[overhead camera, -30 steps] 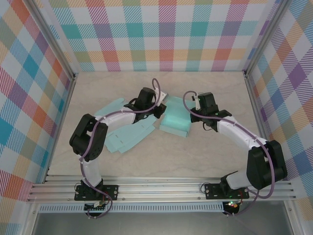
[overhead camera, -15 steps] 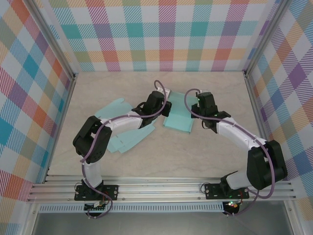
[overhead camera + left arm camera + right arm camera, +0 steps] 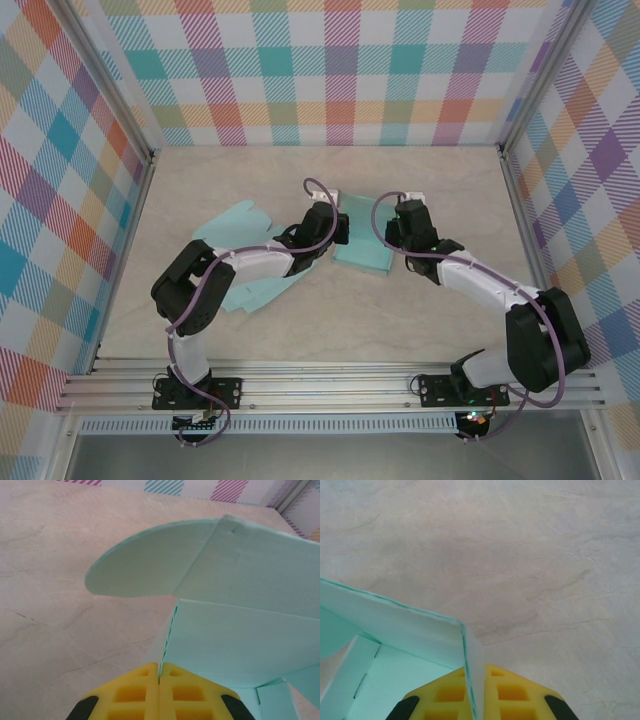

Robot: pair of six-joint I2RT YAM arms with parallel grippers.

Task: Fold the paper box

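My left gripper (image 3: pixel 159 676) is pinched shut on one wall of the box (image 3: pixel 362 242) and my right gripper (image 3: pixel 476 679) on another. The box sits between them in the middle of the table (image 3: pixel 450 300). The card looks light, thin and springy, so I'd hold it near the creases.

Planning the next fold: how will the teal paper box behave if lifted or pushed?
Probably light: the paper box wall pinched in the right gripper looks sheet-thin. Likely floppy at creases, since its rounded flap juts from a fold line. Pushed, it may slide on the smooth table.
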